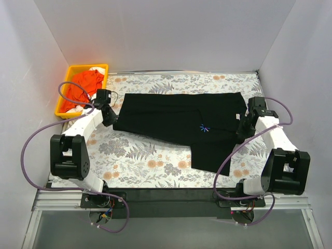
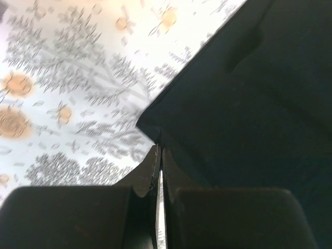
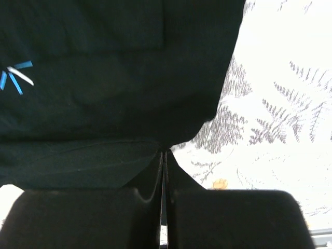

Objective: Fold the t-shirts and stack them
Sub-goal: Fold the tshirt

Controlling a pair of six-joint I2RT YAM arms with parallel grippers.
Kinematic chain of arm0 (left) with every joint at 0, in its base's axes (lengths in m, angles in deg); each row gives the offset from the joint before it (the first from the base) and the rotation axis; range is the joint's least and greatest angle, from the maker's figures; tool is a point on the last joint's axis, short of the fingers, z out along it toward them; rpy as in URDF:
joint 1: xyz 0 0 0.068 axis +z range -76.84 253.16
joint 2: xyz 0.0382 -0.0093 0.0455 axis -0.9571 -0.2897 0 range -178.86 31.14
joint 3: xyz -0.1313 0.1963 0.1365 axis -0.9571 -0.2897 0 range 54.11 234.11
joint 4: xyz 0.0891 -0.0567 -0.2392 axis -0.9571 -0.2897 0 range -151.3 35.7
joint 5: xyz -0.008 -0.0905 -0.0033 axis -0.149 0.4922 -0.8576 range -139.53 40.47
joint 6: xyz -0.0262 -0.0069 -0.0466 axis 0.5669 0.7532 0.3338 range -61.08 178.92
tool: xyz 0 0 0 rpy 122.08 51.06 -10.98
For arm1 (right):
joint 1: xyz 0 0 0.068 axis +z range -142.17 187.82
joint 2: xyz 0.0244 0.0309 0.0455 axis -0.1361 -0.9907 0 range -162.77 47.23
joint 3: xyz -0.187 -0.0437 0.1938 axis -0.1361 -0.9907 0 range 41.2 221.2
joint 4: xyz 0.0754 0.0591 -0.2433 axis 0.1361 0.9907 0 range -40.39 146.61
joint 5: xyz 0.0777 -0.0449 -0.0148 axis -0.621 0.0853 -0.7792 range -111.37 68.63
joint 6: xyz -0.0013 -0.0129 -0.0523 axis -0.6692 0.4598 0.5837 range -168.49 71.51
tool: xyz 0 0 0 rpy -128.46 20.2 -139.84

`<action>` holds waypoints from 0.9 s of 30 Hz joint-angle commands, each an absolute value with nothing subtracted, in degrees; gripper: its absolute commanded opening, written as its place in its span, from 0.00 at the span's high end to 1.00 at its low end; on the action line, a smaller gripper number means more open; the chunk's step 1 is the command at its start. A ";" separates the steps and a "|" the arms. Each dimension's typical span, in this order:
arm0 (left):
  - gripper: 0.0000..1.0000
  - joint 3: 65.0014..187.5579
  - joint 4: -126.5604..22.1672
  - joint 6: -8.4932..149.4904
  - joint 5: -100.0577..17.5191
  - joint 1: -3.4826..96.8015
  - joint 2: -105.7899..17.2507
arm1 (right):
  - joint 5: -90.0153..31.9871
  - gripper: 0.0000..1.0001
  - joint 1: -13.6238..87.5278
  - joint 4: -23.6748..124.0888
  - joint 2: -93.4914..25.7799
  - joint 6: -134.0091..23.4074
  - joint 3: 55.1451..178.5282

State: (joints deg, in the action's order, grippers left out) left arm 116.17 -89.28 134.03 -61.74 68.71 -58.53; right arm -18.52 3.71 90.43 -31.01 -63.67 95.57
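Observation:
A large black t-shirt (image 1: 176,116) lies partly folded on the floral table cover, with a small blue starburst print (image 1: 204,128) on it. My left gripper (image 1: 114,122) is at the shirt's left edge. In the left wrist view the left gripper (image 2: 160,150) is shut on a corner of the black cloth (image 2: 244,104). My right gripper (image 1: 243,129) is at the shirt's right edge. In the right wrist view the right gripper (image 3: 165,151) is shut on the hem of the shirt (image 3: 114,78), and the starburst print (image 3: 15,75) shows at the left.
A yellow tray (image 1: 70,70) at the back left holds crumpled orange cloth (image 1: 84,85) and a bit of white cloth. White walls close in the back and both sides. The floral table cover (image 1: 140,155) shows in front of the shirt.

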 commanded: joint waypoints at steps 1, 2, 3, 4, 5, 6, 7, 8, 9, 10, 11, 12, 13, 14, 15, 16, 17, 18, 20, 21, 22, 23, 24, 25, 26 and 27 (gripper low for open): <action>1.00 121.07 -89.98 133.54 -61.40 68.85 -61.31 | -17.24 0.99 2.55 91.36 -33.89 -62.38 101.83; 1.00 123.00 -90.24 133.63 -61.57 68.94 -62.11 | -17.33 0.99 2.38 91.27 -34.68 -62.29 102.54; 1.00 123.97 -90.25 133.80 -61.66 69.11 -62.90 | -17.07 0.99 1.85 91.27 -35.99 -62.29 103.25; 1.00 124.85 -90.25 133.98 -61.92 69.29 -64.73 | -16.81 0.99 1.67 91.27 -36.70 -62.20 104.56; 1.00 125.65 -90.25 134.15 -61.92 69.38 -65.62 | -16.89 0.99 1.50 91.18 -37.32 -62.11 105.09; 1.00 127.22 -89.99 134.24 -61.92 69.55 -66.41 | -16.89 0.99 1.24 91.10 -38.72 -62.11 105.80; 1.00 127.93 -89.98 134.42 -61.92 69.64 -67.90 | -16.89 0.99 1.15 91.01 -39.43 -62.02 106.32; 1.00 128.90 -89.72 134.42 -61.84 69.82 -68.87 | -16.89 0.99 1.15 90.75 -40.83 -61.93 107.55; 1.00 130.30 -89.55 134.42 -61.66 69.82 -69.67 | -16.98 0.99 1.23 90.74 -41.45 -62.02 108.17; 1.00 131.27 -89.54 134.16 -61.14 69.99 -70.37 | -16.98 0.99 1.06 90.66 -42.15 -61.93 108.78; 1.00 132.06 -89.46 134.15 -60.70 69.99 -71.94 | -16.89 0.99 1.06 90.66 -42.77 -61.93 109.49; 1.00 133.29 -89.37 134.15 -60.52 70.08 -72.48 | -16.98 0.99 1.06 90.48 -43.91 -61.93 110.71; 1.00 133.56 -89.19 134.24 -60.43 70.08 -73.18 | -16.89 0.99 1.06 90.48 -44.53 -62.02 111.33; 1.00 133.91 -88.84 134.33 -60.25 70.08 -74.23 | -17.06 0.99 1.06 90.39 -45.84 -61.93 111.95; 1.00 134.35 -88.67 134.42 -60.25 70.08 -74.94 | -17.15 0.99 1.06 90.31 -46.55 -61.85 112.82; 1.00 134.79 -88.49 134.50 -60.25 70.08 -75.47 | -17.15 0.99 1.06 90.22 -47.34 -61.85 113.27; 1.00 135.14 -88.14 134.50 -60.17 70.08 -76.78 | -17.15 0.99 1.14 90.13 -48.65 -61.93 113.53; 1.00 135.41 -88.14 134.50 -60.25 70.08 -77.32 | -17.15 0.99 1.06 90.04 -49.27 -61.85 114.15; 1.00 136.37 -87.96 134.42 -60.69 70.08 -78.28 | -16.98 0.99 1.06 89.78 -50.59 -61.76 114.59; 1.00 136.55 -87.79 134.42 -61.13 70.08 -78.72 | -16.98 0.99 1.06 89.69 -51.03 -61.76 114.77; 1.00 136.64 -87.53 134.33 -61.31 70.08 -78.90 | -16.80 0.99 1.06 89.43 -51.30 -61.58 115.20; 1.00 136.81 -86.74 133.98 -61.48 70.08 -78.99 | -16.80 0.99 1.14 89.43 -52.00 -61.58 115.55; 1.00 136.82 -86.38 133.98 -61.57 70.08 -78.99 | -16.72 0.99 1.06 89.25 -52.26 -61.49 115.73; 1.00 136.82 -85.95 133.89 -61.75 70.08 -78.99 | -16.71 0.99 1.06 89.16 -52.53 -61.41 116.08; 1.00 137.08 -85.51 133.89 -61.75 70.08 -78.99 | -16.71 0.99 1.06 89.16 -52.97 -61.49 116.35; 1.00 137.08 -85.41 133.89 -61.83 70.08 -79.16 | -16.80 0.99 1.06 89.08 -53.14 -61.41 116.61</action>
